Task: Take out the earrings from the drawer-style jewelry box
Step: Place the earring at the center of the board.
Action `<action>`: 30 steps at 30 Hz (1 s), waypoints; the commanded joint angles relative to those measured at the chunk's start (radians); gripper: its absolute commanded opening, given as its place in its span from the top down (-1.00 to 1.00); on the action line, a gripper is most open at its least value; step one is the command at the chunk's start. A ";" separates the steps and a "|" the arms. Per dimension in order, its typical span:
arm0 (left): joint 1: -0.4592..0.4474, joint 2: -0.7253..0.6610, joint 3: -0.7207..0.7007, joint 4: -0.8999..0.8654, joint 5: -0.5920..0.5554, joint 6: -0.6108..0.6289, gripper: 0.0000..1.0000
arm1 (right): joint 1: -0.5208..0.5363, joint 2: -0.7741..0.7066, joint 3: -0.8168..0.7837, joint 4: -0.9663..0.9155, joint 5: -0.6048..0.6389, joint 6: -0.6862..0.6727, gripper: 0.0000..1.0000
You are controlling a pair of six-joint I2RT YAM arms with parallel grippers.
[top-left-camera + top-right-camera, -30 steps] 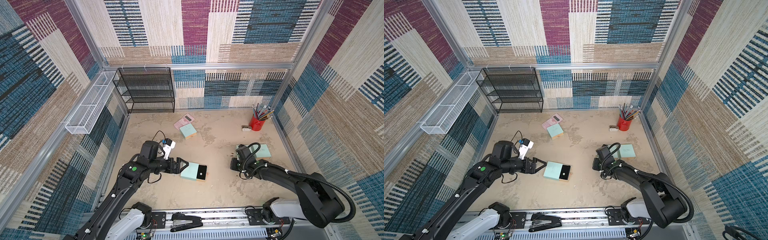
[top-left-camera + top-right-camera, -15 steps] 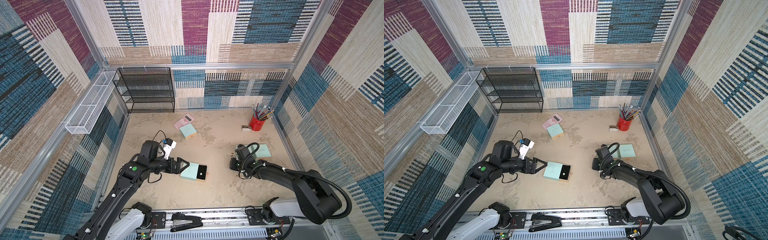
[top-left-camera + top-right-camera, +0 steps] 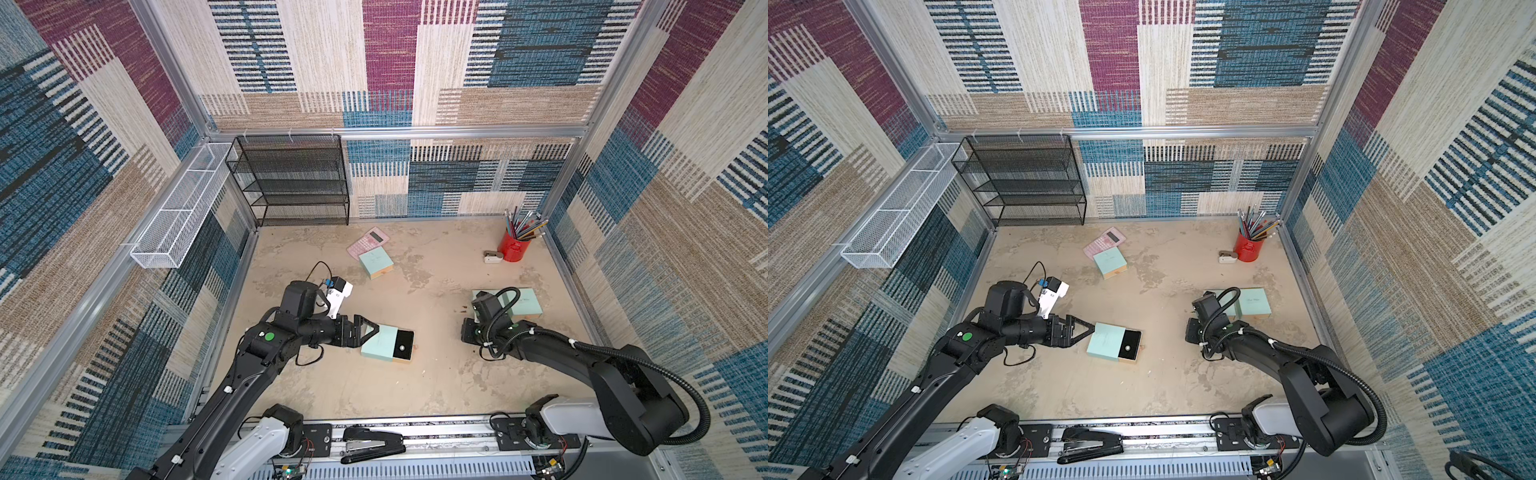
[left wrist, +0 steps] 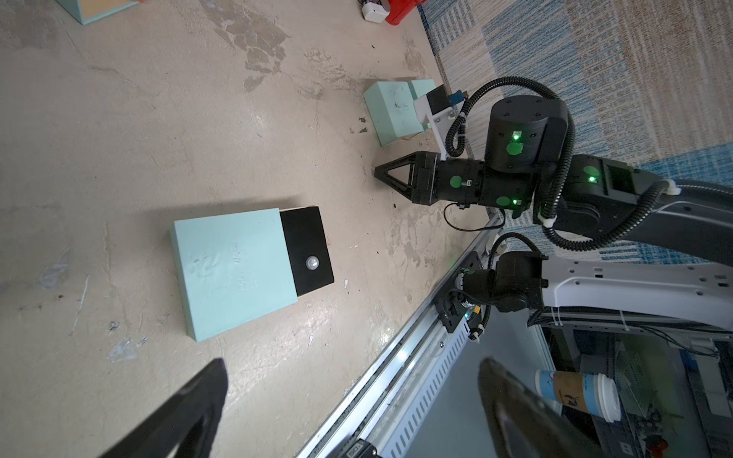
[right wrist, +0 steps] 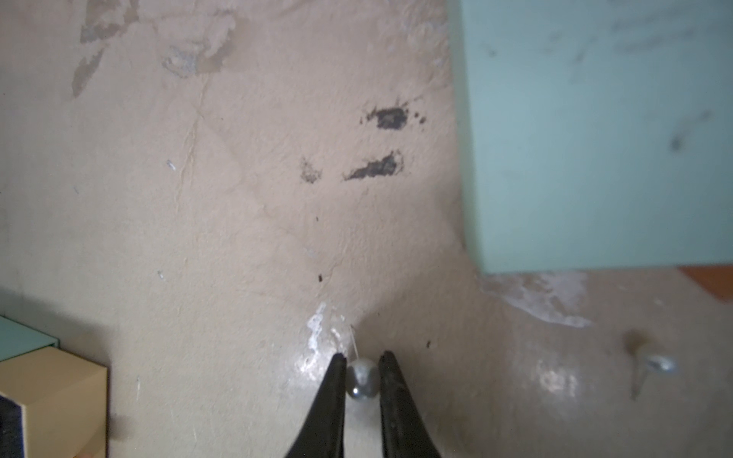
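Right wrist view: right gripper flanks a pearl earring, gripped or not I cannot tell; second earring lies on the floor near a mint box. Left gripper gapes empty beside the jewelry box, third earring in its drawer; lid script illegible.

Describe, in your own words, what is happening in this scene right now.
Two robot arms are working on a mint-green jewelry box whose black drawer is pulled out, with one pearl stud in it. The left claw hovers wide open by that box, holding nothing. The right claw is down at the floor with a pearl earring between its tips; whether it is pinching it is unclear. Another earring lies on the floor nearby.
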 commanded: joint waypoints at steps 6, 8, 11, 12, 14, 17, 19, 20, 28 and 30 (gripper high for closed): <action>0.003 0.000 -0.003 0.022 0.012 -0.005 -0.97 | 0.000 0.025 0.014 -0.004 -0.001 -0.002 0.60; 0.003 0.002 -0.003 0.022 0.012 -0.004 -0.97 | 0.001 0.027 0.013 -0.001 -0.005 -0.003 0.59; 0.006 0.004 -0.003 0.023 0.016 -0.003 -0.97 | 0.000 0.028 0.013 0.002 -0.012 -0.005 0.57; 0.007 0.004 -0.003 0.023 0.016 -0.004 -0.97 | 0.001 0.031 0.013 0.002 -0.012 -0.005 0.56; 0.009 0.003 -0.003 0.023 0.019 -0.006 -0.97 | 0.001 0.030 0.014 0.000 -0.011 -0.005 0.51; 0.009 0.003 -0.003 0.024 0.019 -0.006 -0.97 | 0.000 0.027 0.014 0.002 -0.011 -0.005 0.48; 0.010 0.004 -0.003 0.024 0.018 -0.006 -0.97 | 0.000 0.026 0.015 0.001 -0.011 -0.003 0.48; 0.009 0.003 -0.004 0.025 0.020 -0.006 -0.97 | 0.000 0.024 0.015 -0.001 -0.011 -0.003 0.47; 0.011 0.001 -0.005 0.024 0.018 -0.007 -0.97 | 0.001 -0.003 0.020 -0.022 -0.002 -0.002 0.33; 0.012 0.002 -0.005 0.024 0.020 -0.006 -0.97 | 0.000 -0.015 0.023 -0.029 -0.002 -0.003 0.28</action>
